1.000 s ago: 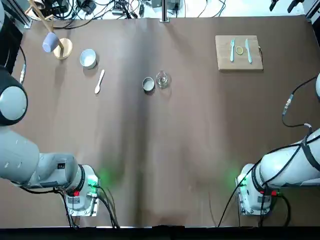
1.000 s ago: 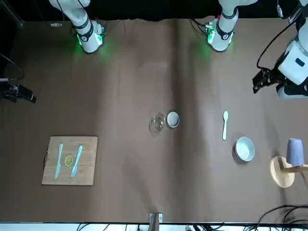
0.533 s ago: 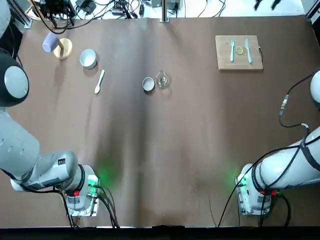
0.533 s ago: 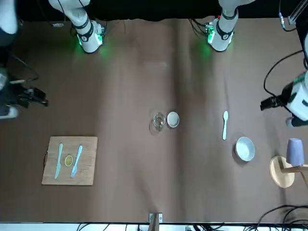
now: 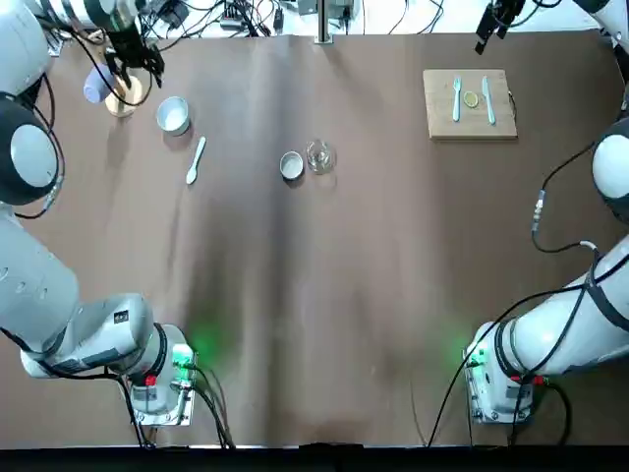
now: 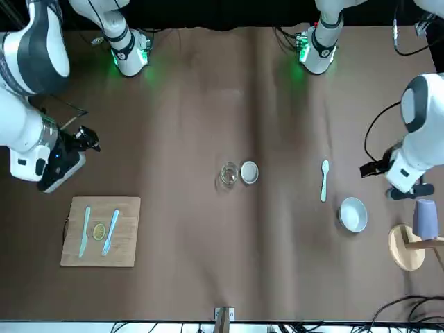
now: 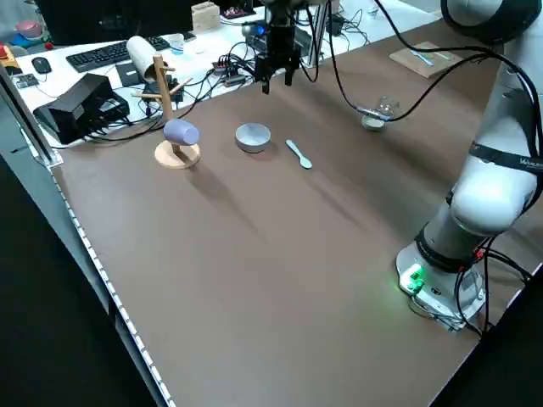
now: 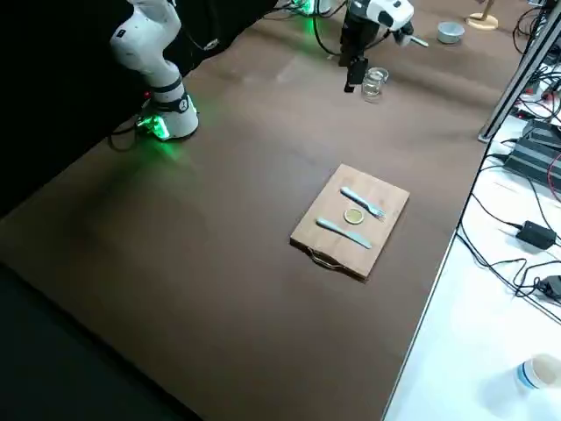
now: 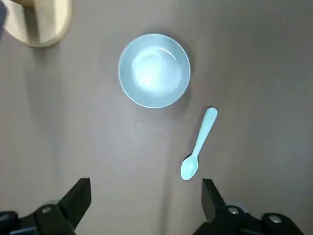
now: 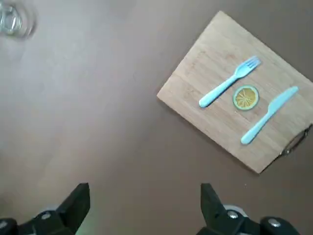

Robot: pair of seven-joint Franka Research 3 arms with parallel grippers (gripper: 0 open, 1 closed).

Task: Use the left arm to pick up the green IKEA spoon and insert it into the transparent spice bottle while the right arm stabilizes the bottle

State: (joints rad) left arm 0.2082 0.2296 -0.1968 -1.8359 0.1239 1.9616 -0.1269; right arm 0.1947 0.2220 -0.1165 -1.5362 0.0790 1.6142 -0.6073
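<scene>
Pale-green plastic spoon (image 5: 197, 160) lies flat on the brown table (image 5: 324, 295), near the pale blue bowl (image 5: 173, 115), on the robot's left side; nothing grips it. Its oval bowl end points toward the robot's side of the table. The transparent spice bottle (image 5: 319, 155) stands just beside the round metal disc (image 5: 292, 165), farther to the right than the spoon. Left gripper (image 9: 146, 208): raised above the table on the robot's left, close to the wooden stand (image 6: 402, 248) in the overhead view; fingers spread apart, nothing between them; spoon and bowl visible in its wrist view. Right gripper (image 10: 145, 210): raised on the robot's right, well apart from the bottle; fingers likewise spread, holding nothing. Wooden board (image 5: 470, 105) rests at the far right, carrying a fork (image 5: 456, 99), a lemon slice (image 5: 471, 99) and a knife (image 5: 488, 101). A purple cup (image 6: 425, 219) hangs on the stand.
</scene>
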